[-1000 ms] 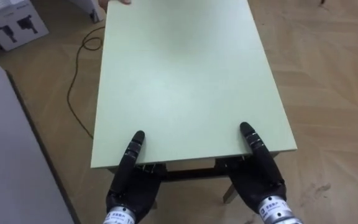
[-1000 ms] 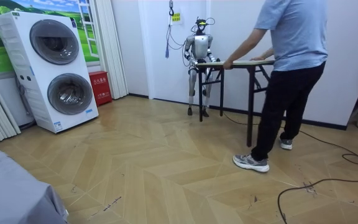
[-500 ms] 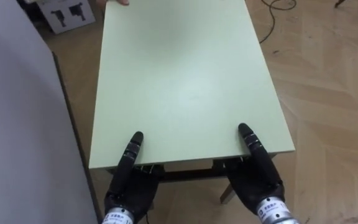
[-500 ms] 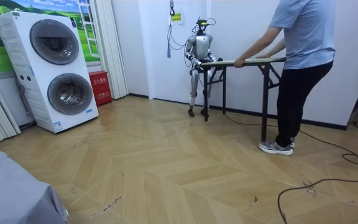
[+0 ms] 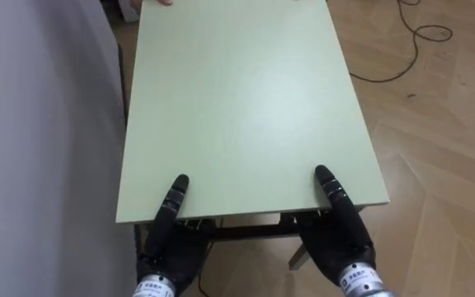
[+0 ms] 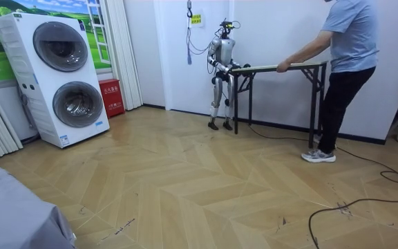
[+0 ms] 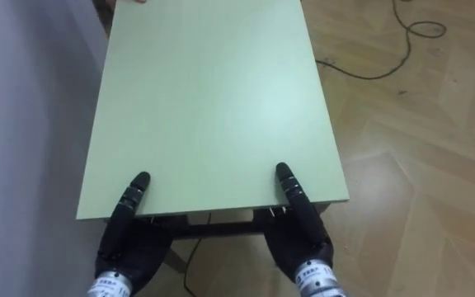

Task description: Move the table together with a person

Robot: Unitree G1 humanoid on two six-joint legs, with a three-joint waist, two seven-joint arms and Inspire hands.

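- The fingers of the left hand [image 5: 167, 247] reach under the near edge of the pale green tabletop [image 5: 237, 107], and its thumb [image 5: 176, 191] lies straight on top, so the edge is pinched between them.
- The right hand [image 5: 340, 239] pinches the same edge in the same way, near the right corner, thumb on top and fingers below.
- The tabletop stretches away from the robot. At its far end a person's hand [image 5: 157, 2] touches the edge.
- In the room view the person [image 6: 347, 62] holds the far end with both arms out, and the robot stands at the end on the room view's left, by the white wall.
- A grey wall [image 5: 39, 124] runs close along the tabletop's left side.
- A dark cable [image 5: 411, 37] lies on the wooden floor [image 5: 444, 165] to the right.
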